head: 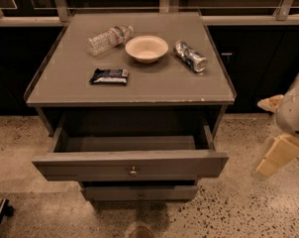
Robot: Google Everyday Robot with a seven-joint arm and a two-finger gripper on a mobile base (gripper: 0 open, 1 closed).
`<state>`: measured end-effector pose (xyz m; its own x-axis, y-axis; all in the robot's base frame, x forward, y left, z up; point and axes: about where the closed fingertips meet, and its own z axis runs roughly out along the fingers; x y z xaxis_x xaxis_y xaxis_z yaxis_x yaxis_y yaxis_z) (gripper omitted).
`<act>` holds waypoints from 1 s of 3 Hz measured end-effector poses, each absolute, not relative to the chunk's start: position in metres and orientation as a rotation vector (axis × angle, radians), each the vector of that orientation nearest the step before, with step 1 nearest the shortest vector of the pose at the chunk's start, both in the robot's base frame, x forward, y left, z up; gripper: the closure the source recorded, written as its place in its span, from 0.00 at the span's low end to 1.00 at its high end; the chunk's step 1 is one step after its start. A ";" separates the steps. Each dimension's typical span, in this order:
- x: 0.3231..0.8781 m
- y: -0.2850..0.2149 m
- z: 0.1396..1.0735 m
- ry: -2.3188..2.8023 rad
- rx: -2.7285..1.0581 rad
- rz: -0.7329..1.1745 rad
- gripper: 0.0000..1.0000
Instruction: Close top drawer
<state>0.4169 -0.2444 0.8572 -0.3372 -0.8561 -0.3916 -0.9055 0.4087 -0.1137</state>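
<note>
The top drawer (pixel 129 165) is a wide grey-brown wooden drawer with a small round metal knob (pixel 133 171) at its centre. It stands pulled out from the cabinet, and its inside looks empty. A narrower drawer (pixel 139 192) sits just below it. My gripper (pixel 277 153), cream-coloured on a white arm (pixel 295 114), hangs at the right edge of the view. It is to the right of the drawer's right end, apart from it and touching nothing.
On the cabinet top (pixel 154 83) lie a plastic bottle (pixel 109 37), a white bowl (pixel 146 48), a crushed can (pixel 190 56) and a dark snack packet (pixel 109 76). Dark cabinets run along the back. Speckled floor (pixel 248 207) surrounds the cabinet.
</note>
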 end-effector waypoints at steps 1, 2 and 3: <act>0.405 -0.257 0.792 2.373 -1.440 0.249 0.00; 0.396 -0.254 0.730 2.466 -1.424 0.344 0.18; 0.394 -0.254 0.724 2.475 -1.422 0.358 0.41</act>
